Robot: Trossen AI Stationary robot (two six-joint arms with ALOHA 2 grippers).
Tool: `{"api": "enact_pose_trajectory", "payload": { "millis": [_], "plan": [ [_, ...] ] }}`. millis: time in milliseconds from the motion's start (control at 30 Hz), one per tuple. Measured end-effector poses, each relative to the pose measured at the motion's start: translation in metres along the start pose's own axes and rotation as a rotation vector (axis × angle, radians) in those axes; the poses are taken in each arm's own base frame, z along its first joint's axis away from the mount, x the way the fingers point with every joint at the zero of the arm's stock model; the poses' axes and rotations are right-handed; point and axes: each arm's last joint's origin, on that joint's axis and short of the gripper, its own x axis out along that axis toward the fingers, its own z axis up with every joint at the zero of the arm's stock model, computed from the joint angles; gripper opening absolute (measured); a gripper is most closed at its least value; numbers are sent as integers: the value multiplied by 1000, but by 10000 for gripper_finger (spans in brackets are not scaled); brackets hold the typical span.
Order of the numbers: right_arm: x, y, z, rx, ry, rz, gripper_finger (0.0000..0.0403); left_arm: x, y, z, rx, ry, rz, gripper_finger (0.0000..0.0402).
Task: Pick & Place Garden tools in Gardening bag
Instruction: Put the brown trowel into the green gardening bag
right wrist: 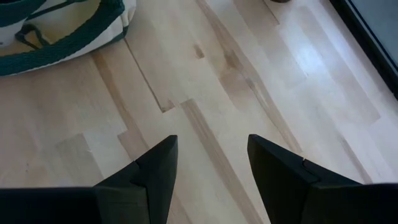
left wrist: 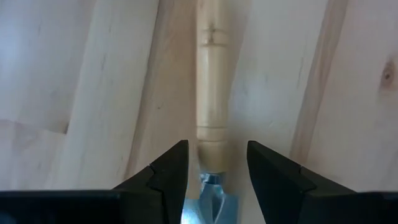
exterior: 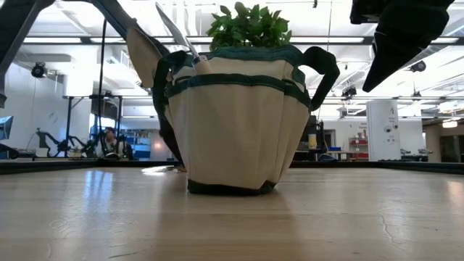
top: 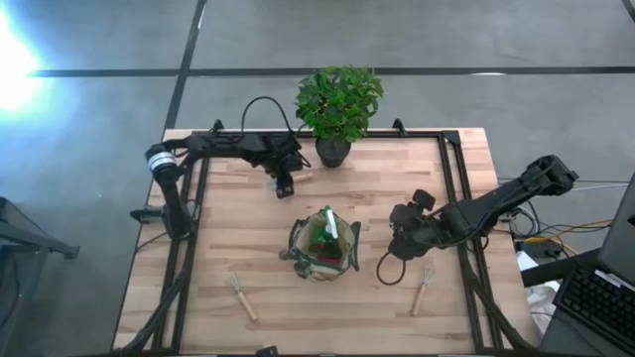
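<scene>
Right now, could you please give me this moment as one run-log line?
left gripper: fingers open astride wooden-handled tool near plant pot | right gripper: open, empty, beside gardening bag | three tools still on table

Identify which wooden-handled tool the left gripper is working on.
The one at the table's far edge beside the plant pot: the left gripper straddles this tool with open fingers. The other two lie untouched near the front edge.
</scene>
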Motion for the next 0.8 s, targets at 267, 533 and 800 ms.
{"api": "enact_pose_trajectory", "payload": {
  "millis": [267,533,800],
  "plan": [
    [0,0,0,-7,0,0,187,14,1,-1,18,25,-7,165],
    [0,0,0,-6,0,0,187,15,1,-1,24,29,-8,162],
    [0,0,0,-2,-4,2,187,16,2,-1,24,27,-3,79]
  ]
}}
